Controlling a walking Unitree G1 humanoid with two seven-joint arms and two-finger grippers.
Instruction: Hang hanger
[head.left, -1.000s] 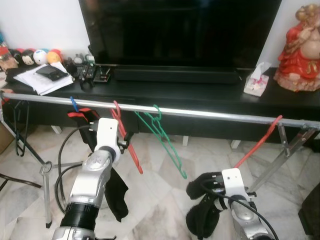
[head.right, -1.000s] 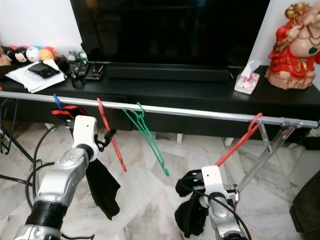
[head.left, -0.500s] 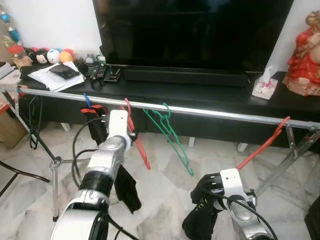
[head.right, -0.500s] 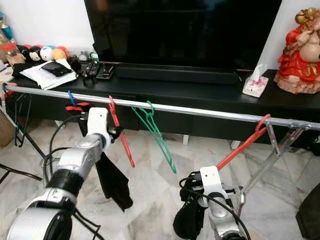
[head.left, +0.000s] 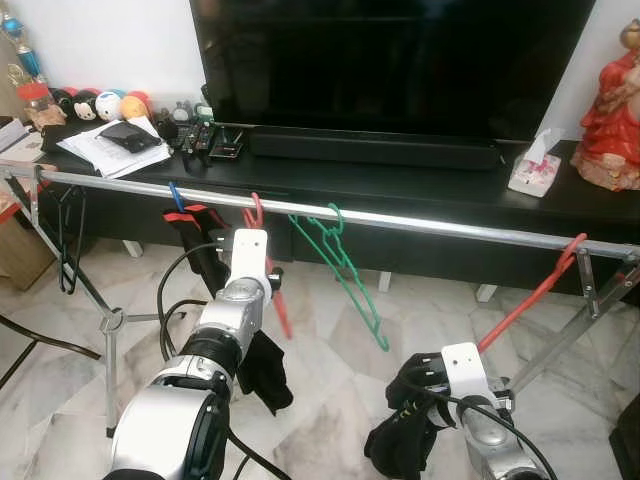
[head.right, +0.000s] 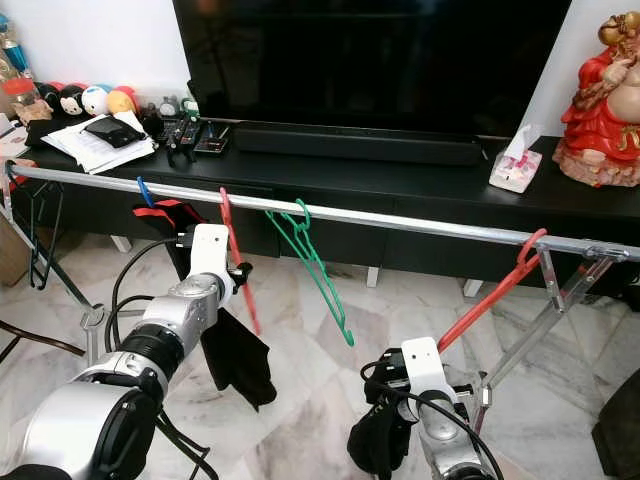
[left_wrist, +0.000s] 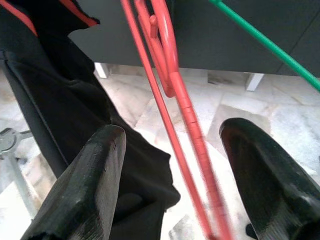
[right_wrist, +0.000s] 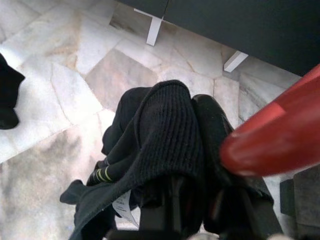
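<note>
The red hanger (head.left: 264, 262) hangs by its hook on the silver rail (head.left: 420, 224), at about 10 o'clock from the middle of the head views. Its long red bars run down between the two black fingers (left_wrist: 95, 190) of the left tool (left_wrist: 172, 195), which are spread wide and do not touch it. The left tool (head.right: 232, 275) is raised just under the rail, beside the hanger.

At 9 o'clock of the red hanger, a black garment with red trim (head.left: 205, 250) hangs from the rail, next to a blue hook (head.left: 175, 195). At 3 o'clock of it, a green hanger (head.left: 345, 270) hangs on the same rail. Far along the rail, near its right support, a second red hanger (head.right: 490, 295) leans down.

The right tool (right_wrist: 197, 200) is low, at 5 o'clock in the head views, and grips a black knitted cloth (right_wrist: 160, 150) above the marble floor (head.left: 320, 390).

Behind the rail stands a black counter (head.left: 400, 185) with a large television (head.left: 390, 60), a tissue pack (head.left: 533, 165), a red statue (head.right: 605, 90), papers (head.left: 105, 145) and small round toys (head.left: 100, 102).
</note>
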